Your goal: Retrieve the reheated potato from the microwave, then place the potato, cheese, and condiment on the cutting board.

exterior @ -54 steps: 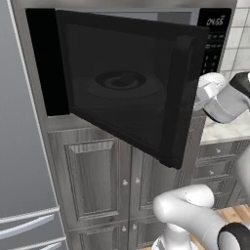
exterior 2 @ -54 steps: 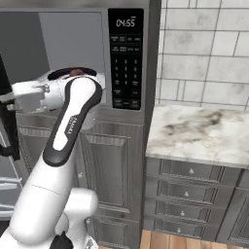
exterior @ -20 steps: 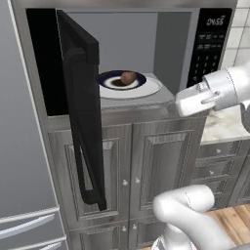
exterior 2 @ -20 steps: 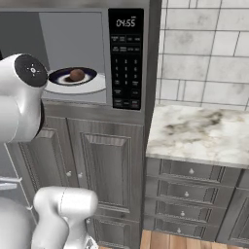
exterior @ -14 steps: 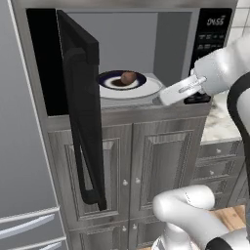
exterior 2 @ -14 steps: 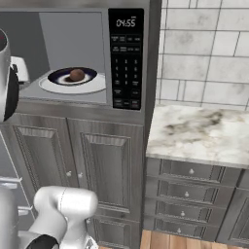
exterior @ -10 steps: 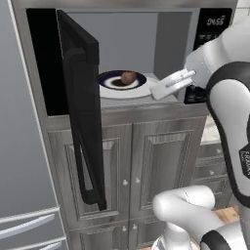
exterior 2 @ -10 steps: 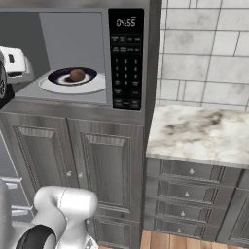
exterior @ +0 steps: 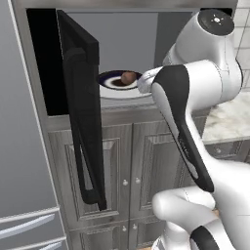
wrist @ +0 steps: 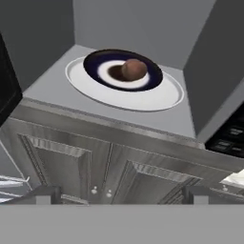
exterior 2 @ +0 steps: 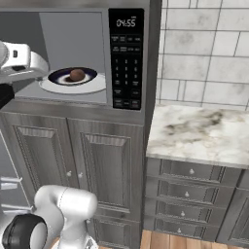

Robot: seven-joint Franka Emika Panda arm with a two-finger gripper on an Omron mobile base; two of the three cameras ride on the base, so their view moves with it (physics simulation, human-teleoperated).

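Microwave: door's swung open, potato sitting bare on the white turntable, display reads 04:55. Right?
Not quite. The potato sits on a small dark-rimmed plate, which rests on the white turntable; the hand view shows it. The microwave door is open and the display reads 04:55.

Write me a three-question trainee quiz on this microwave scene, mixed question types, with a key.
1. True or false: the black glass microwave door stands open.
2. The small brown roundish potato rests on: A) the marble counter B) a dark-rimmed plate on the white turntable C) the cabinet floor
3. What digits does the keypad display show?

Key: 1 true. 2 B: the plate sits on the turntable. 3 04:55.
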